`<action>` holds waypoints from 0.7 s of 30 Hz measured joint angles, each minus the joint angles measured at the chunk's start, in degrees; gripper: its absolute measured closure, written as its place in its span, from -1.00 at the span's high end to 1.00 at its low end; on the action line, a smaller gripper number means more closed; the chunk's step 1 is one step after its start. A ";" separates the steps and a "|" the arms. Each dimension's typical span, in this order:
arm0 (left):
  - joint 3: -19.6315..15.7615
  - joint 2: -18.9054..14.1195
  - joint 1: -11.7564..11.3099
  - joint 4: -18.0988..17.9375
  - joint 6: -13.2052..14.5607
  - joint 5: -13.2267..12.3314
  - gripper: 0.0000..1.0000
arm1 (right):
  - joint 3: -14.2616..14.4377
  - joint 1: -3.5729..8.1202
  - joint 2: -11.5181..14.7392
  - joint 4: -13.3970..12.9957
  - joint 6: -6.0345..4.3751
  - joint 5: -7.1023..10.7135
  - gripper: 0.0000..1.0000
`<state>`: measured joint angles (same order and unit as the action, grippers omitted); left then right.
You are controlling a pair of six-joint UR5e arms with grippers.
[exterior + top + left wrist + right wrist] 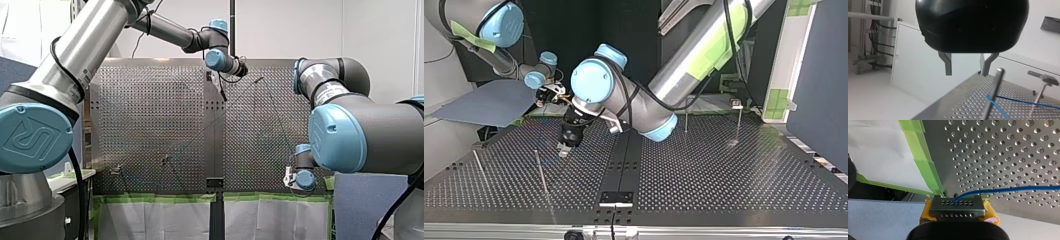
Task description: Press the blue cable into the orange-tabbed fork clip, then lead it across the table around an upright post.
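The blue cable (1010,189) runs out from between the yellow pads (991,215) of my right gripper (957,206), which is shut on it at the table's taped edge. In the left wrist view the cable (1023,102) bends around an upright metal post (994,93) and two strands lead away over the perforated table (968,105). My left gripper (965,74) hangs open above and just beside that post, with nothing between its metal fingers (948,67). In the top view my left gripper (566,145) points down at the table behind a post (541,172). I cannot make out the orange-tabbed clip.
A second post with a flat head (1043,79) stands beyond the wrapped one. More upright posts (686,120) (739,117) (479,162) stand on the table. Green tape (928,167) lines the edge by my right gripper (291,177). A black strip (624,165) runs down the table's middle.
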<state>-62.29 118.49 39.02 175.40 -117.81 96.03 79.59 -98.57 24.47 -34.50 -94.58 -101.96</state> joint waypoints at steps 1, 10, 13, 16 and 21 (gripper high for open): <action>0.42 0.00 0.01 0.11 0.11 -0.02 0.12 | 0.00 0.00 0.00 0.02 0.02 0.00 -1.00; 5.05 0.01 0.09 2.53 2.05 -2.20 0.33 | 0.01 -0.03 0.00 0.07 0.00 0.04 -1.00; 6.53 0.01 0.07 3.75 3.32 -3.57 0.73 | 0.01 -0.06 0.00 0.10 0.00 0.02 -1.00; 7.90 0.01 -0.09 5.08 4.64 -4.74 0.98 | 0.00 -0.08 0.00 0.16 -0.01 0.02 -1.00; 10.43 0.05 -0.43 7.56 7.14 -4.64 0.98 | 0.01 -0.09 -0.01 0.27 -0.02 0.01 -1.00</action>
<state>-51.85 118.54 38.59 182.96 -110.67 91.39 79.60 -98.65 24.46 -34.23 -94.60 -101.95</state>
